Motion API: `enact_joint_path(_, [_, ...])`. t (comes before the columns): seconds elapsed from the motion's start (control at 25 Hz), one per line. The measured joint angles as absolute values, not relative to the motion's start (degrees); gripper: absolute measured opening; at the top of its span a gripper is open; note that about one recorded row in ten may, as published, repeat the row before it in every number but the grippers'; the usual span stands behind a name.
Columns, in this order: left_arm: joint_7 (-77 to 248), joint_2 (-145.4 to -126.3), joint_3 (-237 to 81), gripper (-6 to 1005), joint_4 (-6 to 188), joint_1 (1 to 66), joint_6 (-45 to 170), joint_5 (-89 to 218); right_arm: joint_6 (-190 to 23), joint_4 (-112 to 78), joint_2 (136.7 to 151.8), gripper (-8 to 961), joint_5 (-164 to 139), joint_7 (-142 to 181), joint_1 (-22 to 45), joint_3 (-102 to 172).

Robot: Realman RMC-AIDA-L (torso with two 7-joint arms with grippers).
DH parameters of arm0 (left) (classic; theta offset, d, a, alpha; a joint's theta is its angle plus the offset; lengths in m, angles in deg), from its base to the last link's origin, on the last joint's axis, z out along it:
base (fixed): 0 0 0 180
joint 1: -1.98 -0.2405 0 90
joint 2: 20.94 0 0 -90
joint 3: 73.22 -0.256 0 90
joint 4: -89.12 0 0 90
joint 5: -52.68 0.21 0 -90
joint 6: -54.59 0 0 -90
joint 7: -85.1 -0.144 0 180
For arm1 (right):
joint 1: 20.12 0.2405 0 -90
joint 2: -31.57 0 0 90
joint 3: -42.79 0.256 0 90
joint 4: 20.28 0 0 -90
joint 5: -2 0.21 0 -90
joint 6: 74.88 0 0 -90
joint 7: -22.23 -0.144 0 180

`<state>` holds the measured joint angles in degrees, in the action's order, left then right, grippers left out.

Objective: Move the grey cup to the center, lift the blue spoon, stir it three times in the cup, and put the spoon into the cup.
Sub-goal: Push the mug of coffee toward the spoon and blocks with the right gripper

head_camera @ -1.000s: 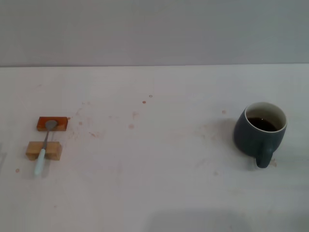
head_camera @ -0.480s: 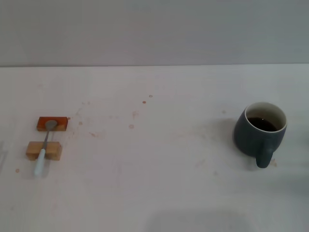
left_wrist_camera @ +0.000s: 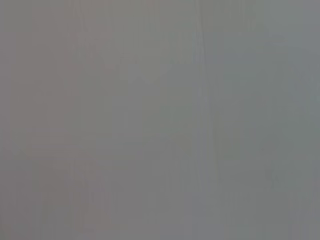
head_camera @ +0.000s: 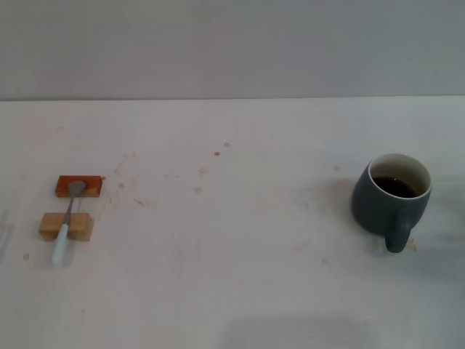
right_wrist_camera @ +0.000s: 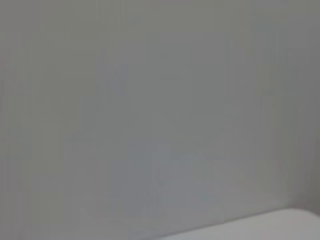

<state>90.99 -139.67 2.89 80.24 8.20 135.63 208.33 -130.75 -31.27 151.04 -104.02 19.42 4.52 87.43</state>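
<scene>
- Neither gripper appears in any view, so how far open either one is cannot be told, but neither has hold of anything.
- Head view: the grey cup (head_camera: 391,198) stands upright on the right side of the white surface (head_camera: 240,291), its handle turned toward the near edge and dark brown liquid showing inside its white rim.
- Head view: the blue spoon (head_camera: 67,222) lies far off on the left side, well apart from the cup. Its metal bowl rests on an orange block (head_camera: 78,186), and its neck crosses a tan block (head_camera: 66,227) just nearer. The pale blue handle reaches past the tan block toward the near edge.
- Head view: the center (head_camera: 232,218) of the surface lies between spoon and cup, marked only by faint brownish stains.
- Left wrist view: only a plain grey wall (left_wrist_camera: 160,120) fills the picture.
- Right wrist view: the same kind of grey wall, with a pale strip (right_wrist_camera: 280,225) at one corner that cannot be identified.
</scene>
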Motion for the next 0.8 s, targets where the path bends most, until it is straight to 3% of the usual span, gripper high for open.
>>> enact_joint_path(0.8, [90.99,-139.67,3.06,814,80.15,9.30,135.62,208.33,-125.76,-35.42,151.19,-2,-104.17,19.42,5.76,80.87])
